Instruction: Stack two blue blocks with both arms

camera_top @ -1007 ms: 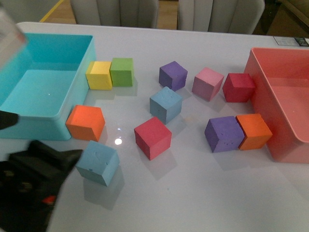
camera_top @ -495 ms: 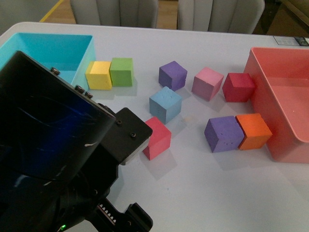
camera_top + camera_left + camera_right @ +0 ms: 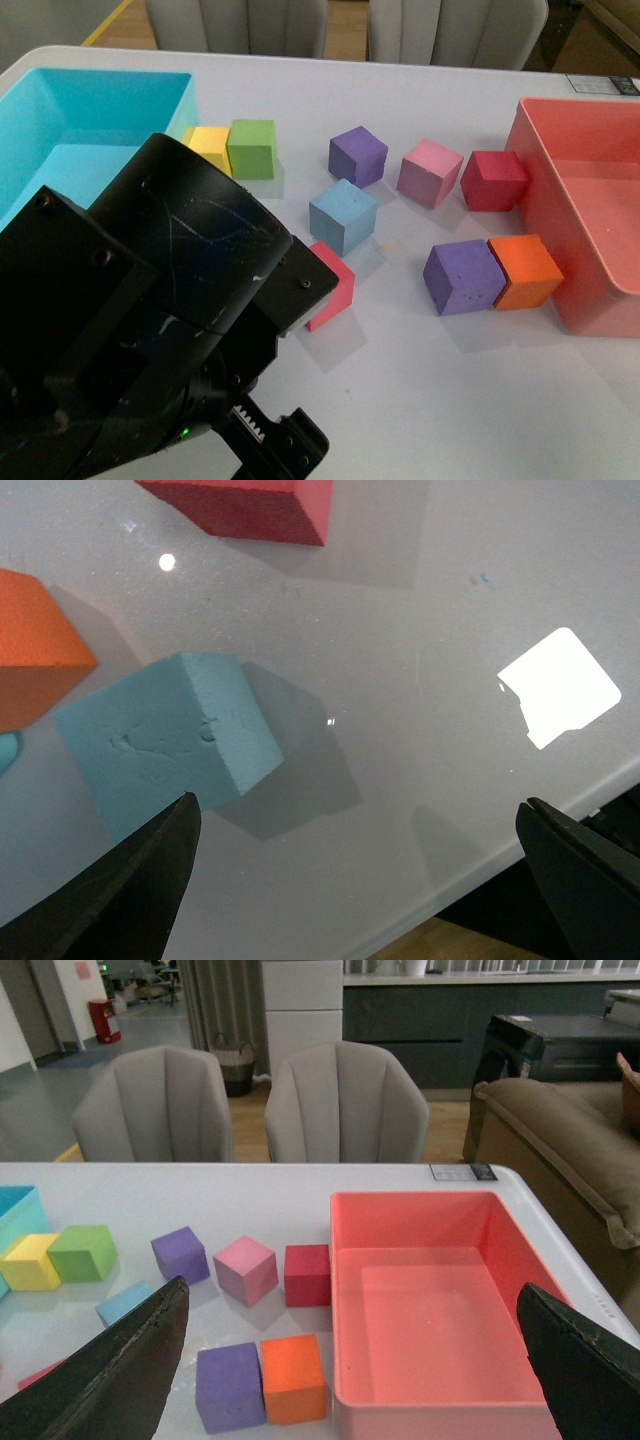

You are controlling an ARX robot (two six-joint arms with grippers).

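The front view looks down across the tabletop (image 3: 450, 400), with the left arm (image 3: 150, 330) blocking much of it. The left wrist view sits close above one blue block (image 3: 165, 735). The right wrist view, farther back, shares the pink bin (image 3: 440, 1310).

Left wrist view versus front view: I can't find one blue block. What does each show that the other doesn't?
Only the left wrist view shows a blue block just ahead of the open left end effector, with an orange cube beside it. Only the front view shows the other blue block, since the left arm hides the first. Both show the red cube and white table.
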